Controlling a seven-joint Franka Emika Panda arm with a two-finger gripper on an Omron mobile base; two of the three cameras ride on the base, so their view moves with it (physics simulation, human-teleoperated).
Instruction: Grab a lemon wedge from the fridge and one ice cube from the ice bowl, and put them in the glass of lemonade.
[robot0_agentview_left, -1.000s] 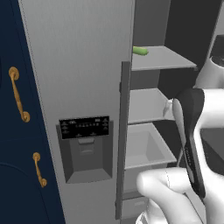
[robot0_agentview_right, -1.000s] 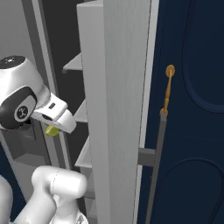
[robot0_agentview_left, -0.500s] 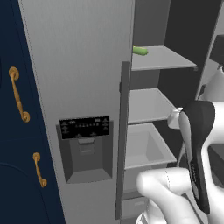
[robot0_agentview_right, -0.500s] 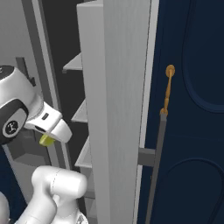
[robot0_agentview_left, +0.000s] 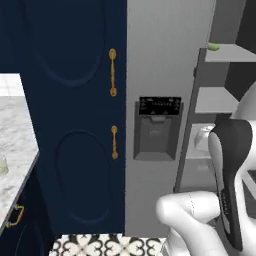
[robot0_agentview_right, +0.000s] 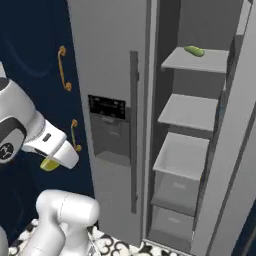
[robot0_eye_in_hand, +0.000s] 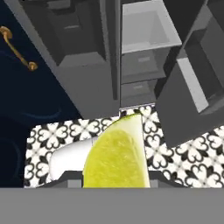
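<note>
Left base view: tall grey two-door fridge (robot0_agentview_left: 165, 75) with black-panelled dispenser recess, right door open on grey shelves. Navy cabinet (robot0_agentview_left: 70, 115) with gold handles stands beside it; a marble countertop (robot0_agentview_left: 15, 145) edge lies at left.

Right base view: pincer (robot0_agentview_right: 50, 163) hangs low left, in front of the navy cabinet, well apart from the fridge shelves. Small yellow-green lemon wedge (robot0_agentview_right: 48, 164) sits pinched under the white hand. A green item (robot0_agentview_right: 194, 50) lies on the top shelf.

Hand view: lemon wedge (robot0_eye_in_hand: 116, 157) fills the pincer's mouth, jaws partly closed on it, above a patterned tile floor (robot0_eye_in_hand: 175, 148).
</note>
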